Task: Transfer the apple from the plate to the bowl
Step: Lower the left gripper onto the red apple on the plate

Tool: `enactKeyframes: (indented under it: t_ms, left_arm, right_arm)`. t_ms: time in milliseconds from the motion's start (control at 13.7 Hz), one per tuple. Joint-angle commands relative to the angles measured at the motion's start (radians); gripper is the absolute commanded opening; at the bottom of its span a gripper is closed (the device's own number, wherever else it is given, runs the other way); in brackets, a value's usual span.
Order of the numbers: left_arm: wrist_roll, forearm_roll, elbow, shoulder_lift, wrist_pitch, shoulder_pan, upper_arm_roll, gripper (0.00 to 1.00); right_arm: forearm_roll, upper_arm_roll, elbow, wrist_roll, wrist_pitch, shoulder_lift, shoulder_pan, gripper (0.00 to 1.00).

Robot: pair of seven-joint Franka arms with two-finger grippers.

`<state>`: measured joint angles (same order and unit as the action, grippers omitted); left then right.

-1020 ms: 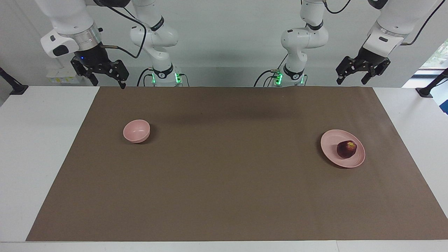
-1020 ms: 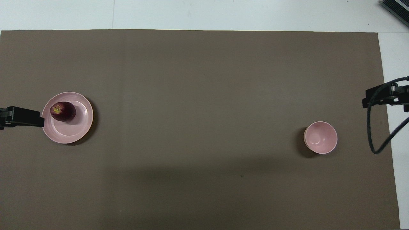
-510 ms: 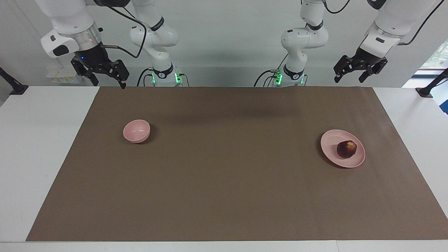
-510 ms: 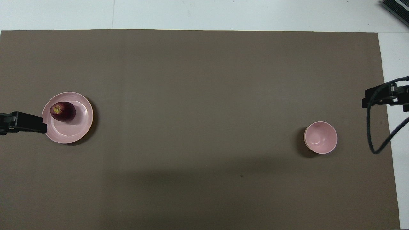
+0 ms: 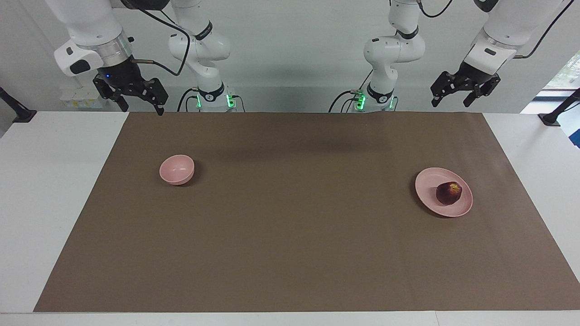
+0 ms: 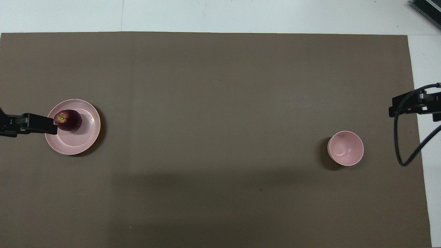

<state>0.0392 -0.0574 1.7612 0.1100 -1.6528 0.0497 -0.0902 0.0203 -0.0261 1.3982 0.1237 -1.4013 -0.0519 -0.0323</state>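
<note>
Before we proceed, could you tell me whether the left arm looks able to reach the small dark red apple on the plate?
Probably yes: the left gripper hangs open above, and nothing covers the apple on the pale pink plate.

The apple lies on the plate toward the left arm's end, well apart from the bowl.

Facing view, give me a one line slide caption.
Apple on plate, bowl toward the right arm's end; left gripper and right gripper raised, open.
</note>
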Motion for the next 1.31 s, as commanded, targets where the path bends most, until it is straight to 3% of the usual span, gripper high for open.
enactKeyframes:
  t_ms: [0, 291, 656, 1239]
  left_arm:
    - [-0.013, 0.013, 0.104, -0.002, -0.146, 0.044, -0.005, 1.00]
    - [-0.149, 0.013, 0.109, -0.102, -0.275, 0.131, -0.005, 1.00]
    - [-0.163, 0.013, 0.130, -0.225, -0.419, 0.137, -0.005, 1.00]
    - [-0.165, 0.014, 0.179, -0.320, -0.587, 0.167, -0.005, 1.00]
  right_arm:
    - [-0.022, -0.005, 0.022, 0.000, 0.007, 0.018, -0.008, 1.00]
    - [-0.022, -0.005, 0.022, 0.001, 0.011, 0.018, -0.008, 1.00]
    - [-0.022, -0.005, 0.021, -0.001, 0.013, 0.020, -0.009, 1.00]
    - [-0.022, -0.003, 0.019, 0.004, 0.010, 0.018, -0.011, 1.00]
